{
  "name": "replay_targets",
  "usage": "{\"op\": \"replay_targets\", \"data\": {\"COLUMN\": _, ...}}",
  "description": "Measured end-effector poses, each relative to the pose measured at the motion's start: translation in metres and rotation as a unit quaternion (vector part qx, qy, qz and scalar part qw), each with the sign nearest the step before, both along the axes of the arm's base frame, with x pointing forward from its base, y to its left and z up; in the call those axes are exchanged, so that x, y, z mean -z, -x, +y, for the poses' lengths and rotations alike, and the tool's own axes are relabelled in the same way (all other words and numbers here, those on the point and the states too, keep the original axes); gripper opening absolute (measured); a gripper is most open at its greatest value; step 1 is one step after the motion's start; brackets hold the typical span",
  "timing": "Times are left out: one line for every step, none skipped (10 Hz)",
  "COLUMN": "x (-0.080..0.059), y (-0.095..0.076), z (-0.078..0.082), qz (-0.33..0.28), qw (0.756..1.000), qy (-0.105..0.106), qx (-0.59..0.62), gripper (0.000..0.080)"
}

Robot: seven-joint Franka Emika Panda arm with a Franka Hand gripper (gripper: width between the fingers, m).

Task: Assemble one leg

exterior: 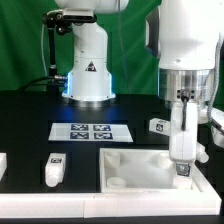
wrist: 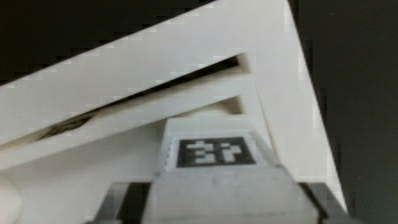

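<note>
My gripper [exterior: 183, 167] hangs straight down at the exterior view's right and is shut on a leg [exterior: 183, 170], a stubby white peg held upright. The leg's lower end is at the right part of the large white square panel [exterior: 130, 168]; I cannot tell if it touches. In the wrist view the leg [wrist: 219, 152] shows its black-and-white tag between my dark fingers [wrist: 135, 204], with the gripper [wrist: 217, 206] around it and the panel's raised rim and corner [wrist: 267, 60] just beyond. A second leg [exterior: 53, 170] lies left of the panel. A third leg [exterior: 158, 125] lies behind it.
The marker board [exterior: 92, 131] lies between the robot's base [exterior: 88, 75] and the panel. A white part [exterior: 3, 165] is cut off at the exterior view's left edge. The wrist camera [exterior: 216, 128] sits at the right edge on the arm.
</note>
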State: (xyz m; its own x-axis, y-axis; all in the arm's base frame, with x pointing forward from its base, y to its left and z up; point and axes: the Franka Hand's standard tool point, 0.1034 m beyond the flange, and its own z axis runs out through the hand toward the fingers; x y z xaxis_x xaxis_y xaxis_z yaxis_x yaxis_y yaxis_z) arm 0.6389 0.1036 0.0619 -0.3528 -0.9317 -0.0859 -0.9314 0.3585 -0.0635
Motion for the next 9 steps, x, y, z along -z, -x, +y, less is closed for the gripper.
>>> {"op": "replay_targets", "data": {"x": 0.000, "y": 0.000, "z": 0.000, "qz": 0.000, "qw": 1.000, "qy": 0.000, "qx": -0.003, "gripper": 0.0284}}
{"op": "replay_targets", "data": {"x": 0.001, "y": 0.000, "z": 0.000, "qz": 0.000, "qw": 1.000, "qy": 0.001, "qx": -0.005, "gripper": 0.0284}}
{"op": "replay_targets", "data": {"x": -0.002, "y": -0.001, "z": 0.002, "qz": -0.002, "qw": 1.000, "qy": 0.000, "qx": -0.007, "gripper": 0.0392}}
{"op": "replay_targets", "data": {"x": -0.012, "y": -0.005, "z": 0.008, "qz": -0.011, "qw": 1.000, "qy": -0.003, "qx": -0.010, "gripper": 0.0530}}
{"op": "replay_targets", "data": {"x": -0.027, "y": -0.010, "z": 0.013, "qz": -0.023, "qw": 1.000, "qy": -0.008, "qx": -0.014, "gripper": 0.0611}}
{"op": "replay_targets", "data": {"x": -0.045, "y": -0.014, "z": 0.015, "qz": -0.033, "qw": 0.999, "qy": -0.013, "qx": -0.019, "gripper": 0.0611}}
{"op": "replay_targets", "data": {"x": -0.059, "y": -0.018, "z": 0.016, "qz": -0.042, "qw": 0.999, "qy": -0.016, "qx": -0.020, "gripper": 0.0643}}
{"op": "replay_targets", "data": {"x": -0.053, "y": -0.017, "z": 0.015, "qz": -0.041, "qw": 0.999, "qy": -0.014, "qx": -0.021, "gripper": 0.0648}}
{"op": "replay_targets", "data": {"x": -0.051, "y": -0.016, "z": 0.015, "qz": -0.039, "qw": 0.999, "qy": -0.014, "qx": -0.021, "gripper": 0.0648}}
